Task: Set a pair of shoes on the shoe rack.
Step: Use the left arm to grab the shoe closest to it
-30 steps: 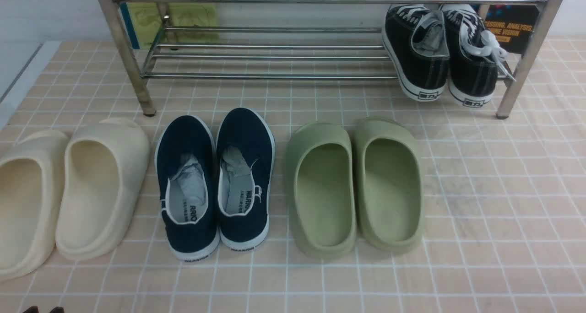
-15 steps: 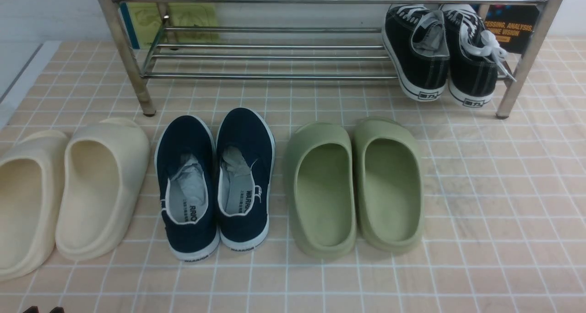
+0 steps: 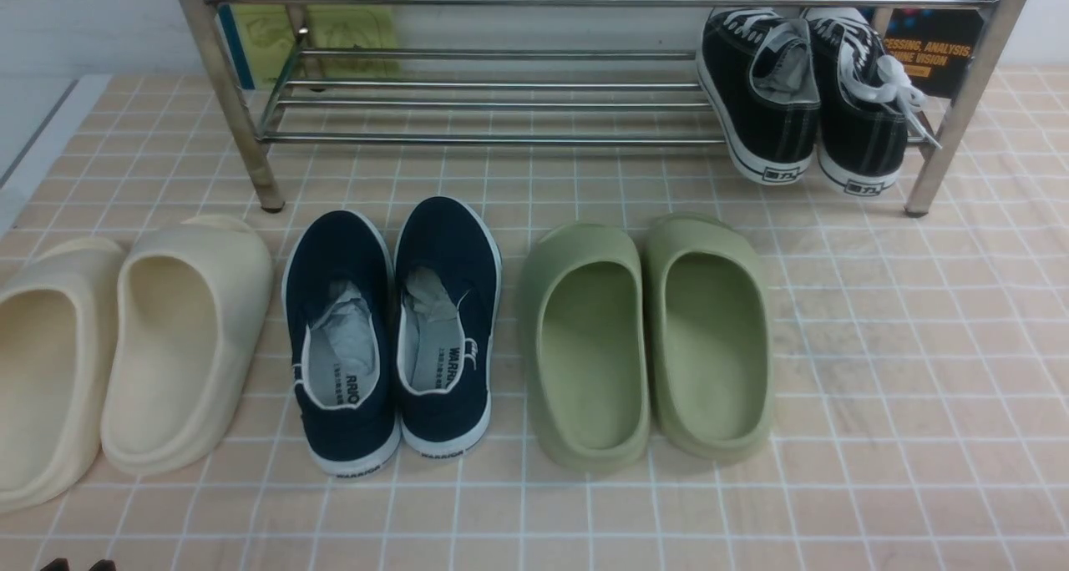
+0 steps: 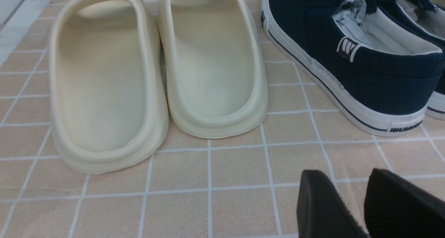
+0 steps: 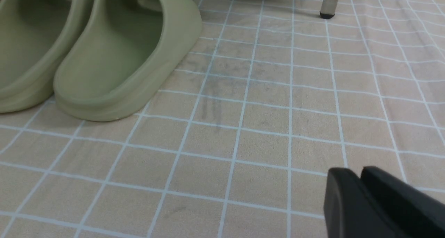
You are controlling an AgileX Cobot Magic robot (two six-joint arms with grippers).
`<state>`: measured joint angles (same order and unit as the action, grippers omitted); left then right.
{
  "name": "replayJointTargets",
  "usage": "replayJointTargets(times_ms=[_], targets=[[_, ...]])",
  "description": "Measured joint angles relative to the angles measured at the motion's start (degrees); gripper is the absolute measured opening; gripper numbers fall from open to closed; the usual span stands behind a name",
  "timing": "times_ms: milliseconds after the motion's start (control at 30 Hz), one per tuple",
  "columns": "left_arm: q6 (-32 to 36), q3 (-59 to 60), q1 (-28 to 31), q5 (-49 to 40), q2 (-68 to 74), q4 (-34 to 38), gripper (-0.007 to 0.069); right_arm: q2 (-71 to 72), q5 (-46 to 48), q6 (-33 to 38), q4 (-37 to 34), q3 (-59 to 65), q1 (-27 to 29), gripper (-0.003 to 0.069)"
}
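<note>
The pair of navy slip-on shoes (image 3: 338,250) stands side by side on the tiled floor, heels toward me, in front of the steel shoe rack (image 3: 501,138). The left wrist view shows the heel of the nearer navy shoe (image 4: 365,81) ahead of my left gripper (image 4: 346,175). That gripper is open with only floor between its fingers, and its tips peek in at the bottom edge of the front view (image 3: 79,565). My right gripper (image 5: 355,172) hovers low over bare tiles with its fingers slightly apart, holding nothing.
Cream foam slides (image 3: 167,337) lie left of the navy shoes and green foam slides (image 3: 651,337) right of them. Black lace-up sneakers (image 3: 802,95) occupy the right end of the rack's lower shelf. A rack leg (image 5: 328,1) stands beyond the right gripper.
</note>
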<state>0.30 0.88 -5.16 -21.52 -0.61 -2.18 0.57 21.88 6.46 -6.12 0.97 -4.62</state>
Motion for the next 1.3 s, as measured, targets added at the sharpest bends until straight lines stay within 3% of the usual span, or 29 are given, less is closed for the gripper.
replayJointTargets(times_ms=[333,700,800,867,967,1067,1200,1300], targets=[[-0.3,0.6,0.0,3.5,0.0,-0.2,0.024,0.0,0.0,0.0,0.0,0.0,0.0,0.011],[-1.5,0.8,0.0,39.6,0.0,-0.3,0.024,0.0,0.0,0.0,0.0,0.0,0.0,0.0125],[-11.0,0.8,0.0,52.3,0.0,2.2,0.0237,0.0,0.0,0.0,0.0,0.0,0.0,0.013],[-15.3,0.0,0.0,55.0,0.0,4.0,0.0216,0.0,0.0,0.0,0.0,0.0,0.0,0.0132],[-17.1,-6.4,0.0,46.7,0.3,5.4,0.0144,0.0,0.0,0.0,0.0,0.0,0.0,0.0131],[-13.8,-16.0,0.0,31.9,4.9,4.9,0.0034,0.0,0.0,0.0,0.0,0.0,0.0,0.0132],[-10.1,-25.2,0.0,15.0,16.5,4.3,0.0012,0.0,0.0,0.0,0.0,0.0,0.0,0.0138],[-9.6,-27.2,0.0,10.1,26.7,4.4,0.0012,0.0,0.0,0.0,0.0,0.0,0.0,0.0142]])
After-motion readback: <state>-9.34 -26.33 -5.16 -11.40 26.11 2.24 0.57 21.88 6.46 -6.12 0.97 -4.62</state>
